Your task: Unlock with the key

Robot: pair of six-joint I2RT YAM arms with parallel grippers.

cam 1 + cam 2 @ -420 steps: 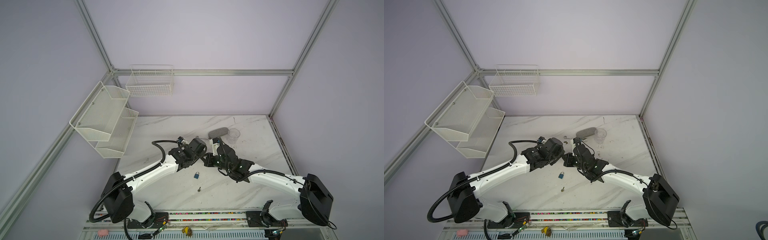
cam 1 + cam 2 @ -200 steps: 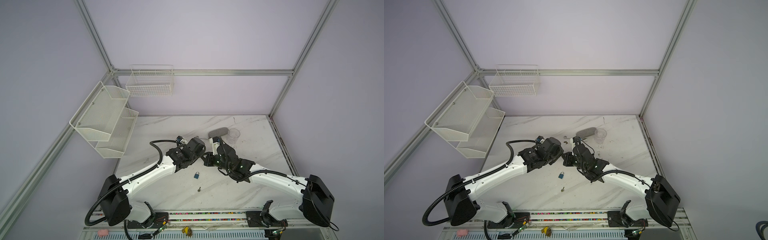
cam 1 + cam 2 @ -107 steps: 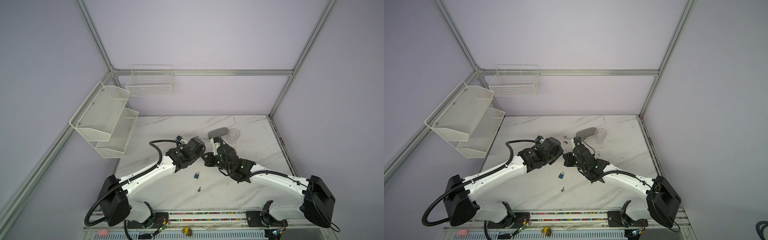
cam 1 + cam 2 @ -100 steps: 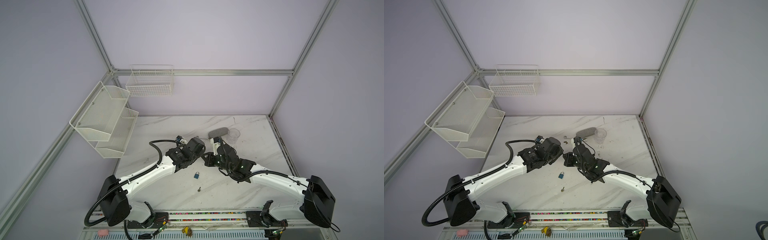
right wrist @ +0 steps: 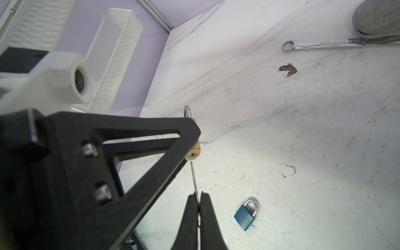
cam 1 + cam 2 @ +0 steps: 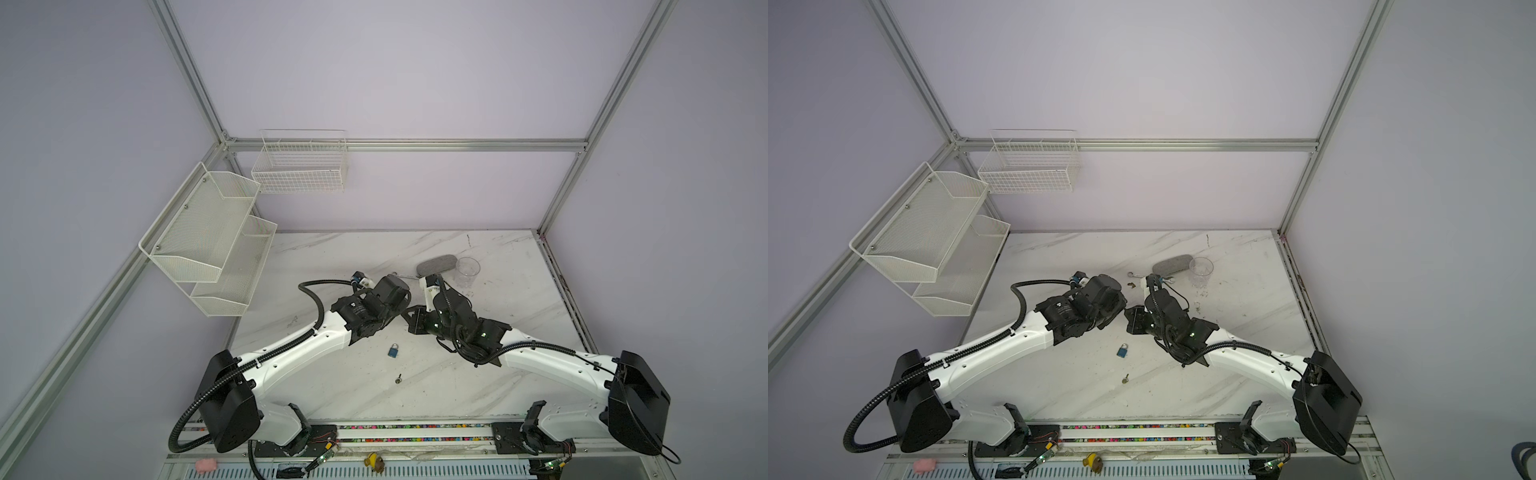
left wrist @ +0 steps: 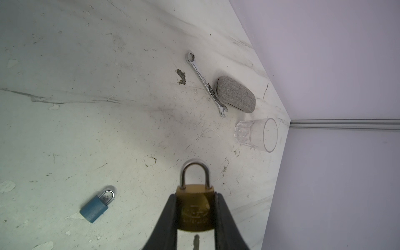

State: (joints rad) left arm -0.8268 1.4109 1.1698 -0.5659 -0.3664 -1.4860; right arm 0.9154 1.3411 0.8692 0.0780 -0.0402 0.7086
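Observation:
My left gripper (image 7: 195, 197) is shut on a brass padlock (image 7: 195, 213), gripping its body by the sides with the closed shackle pointing away. My right gripper (image 5: 197, 195) is shut on a thin key (image 5: 194, 179). The key's blade points at the keyhole end of the brass padlock (image 5: 193, 154). Its tip (image 7: 196, 240) sits just short of that end, and I cannot tell whether they touch. In both top views the two grippers meet above mid-table, the left gripper (image 6: 398, 306) facing the right gripper (image 6: 414, 319).
A blue padlock (image 6: 393, 350) lies shut on the marble below the grippers, with a second small key (image 6: 399, 378) nearer the front. Towards the back right lie a wrench (image 7: 205, 84), a grey pad (image 7: 236, 94) and a clear cup (image 7: 257, 135). White shelves (image 6: 216, 241) hang on the left wall.
The left arm's elbow and shoulder shifted slightly about two seconds ago. Over the last second neither gripper has visibly moved, and both grips are unchanged.

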